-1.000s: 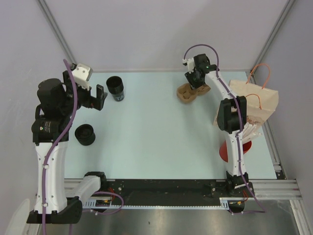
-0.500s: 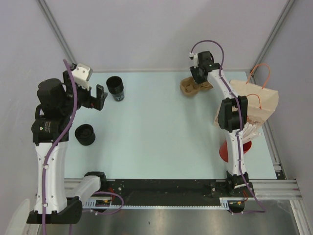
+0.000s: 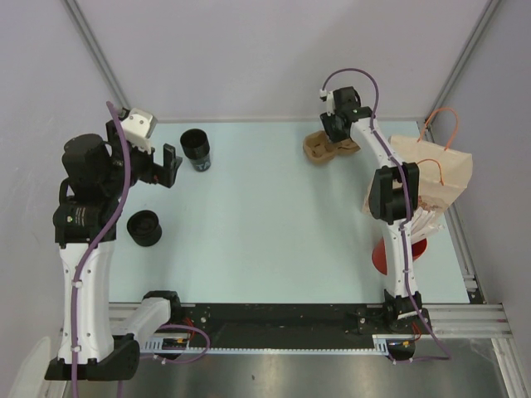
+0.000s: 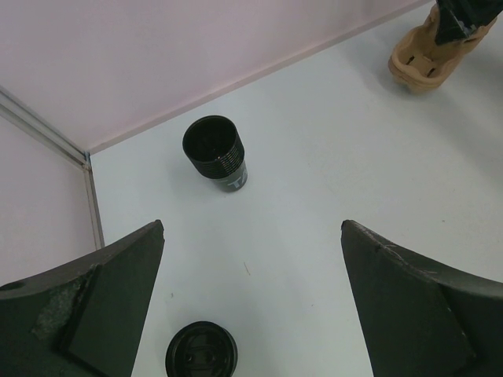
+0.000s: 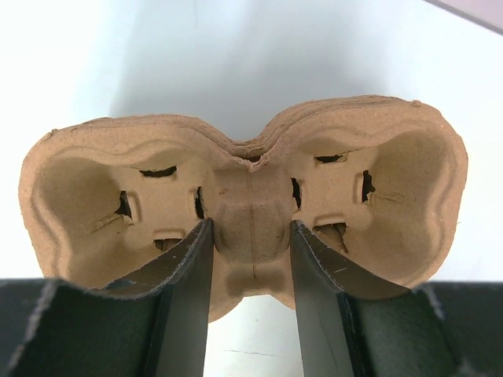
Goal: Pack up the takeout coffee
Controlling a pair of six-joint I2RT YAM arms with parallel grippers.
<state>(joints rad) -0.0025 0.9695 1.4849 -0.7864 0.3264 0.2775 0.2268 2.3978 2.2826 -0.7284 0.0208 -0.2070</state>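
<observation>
A brown cardboard cup carrier (image 3: 319, 148) is at the back right of the table, held tilted off the surface. My right gripper (image 3: 336, 133) is shut on its middle ridge; in the right wrist view its fingers (image 5: 189, 267) pinch the carrier (image 5: 251, 204) between the two cup wells. A black coffee cup (image 3: 197, 148) stands upright and open at the back left, also in the left wrist view (image 4: 215, 151). Its black lid (image 3: 144, 227) lies at the left, also in the left wrist view (image 4: 201, 352). My left gripper (image 3: 170, 166) is open and empty, raised between the cup and the lid.
A tan paper bag (image 3: 436, 186) with orange handles stands at the right edge, behind my right arm. A red round object (image 3: 383, 255) lies by the bag's near side. Walls close the back and both sides of the table.
My right gripper has moved the carrier slightly back, towards the rear wall. The left arm, cup and lid have not moved.
</observation>
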